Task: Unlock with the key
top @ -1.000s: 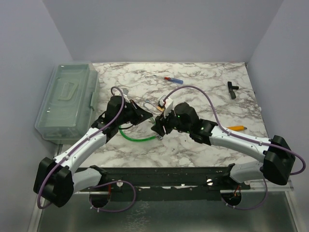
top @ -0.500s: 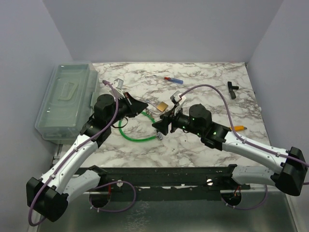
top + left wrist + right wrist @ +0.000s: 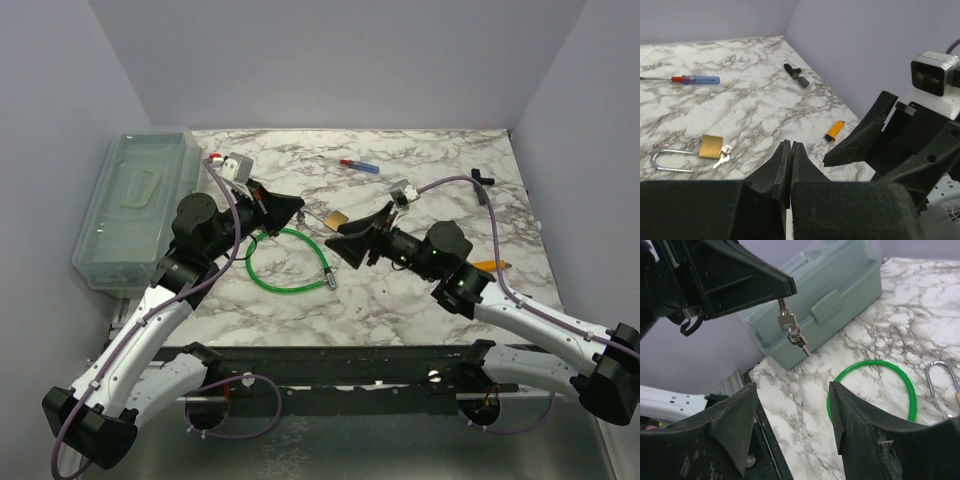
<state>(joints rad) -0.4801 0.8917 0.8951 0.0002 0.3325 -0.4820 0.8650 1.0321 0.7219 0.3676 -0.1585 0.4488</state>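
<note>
The small brass padlock lies on the marble table with its steel shackle pointing left; it also shows in the left wrist view. A small silvery key and ring lie against its body. My left gripper is shut, fingertips together, raised left of the padlock. The right wrist view shows the key pinched at its tip, with a ring and a second key dangling. My right gripper is open and empty, just right of the padlock, facing the left one.
A green cable loop lies below the grippers. A translucent lidded box stands at the left edge. A red and blue screwdriver, a black part and an orange piece lie further off.
Both grippers have drawn back and apart from the padlock, left arm to the left, right arm to the right. The padlock now lies uncovered between them.
</note>
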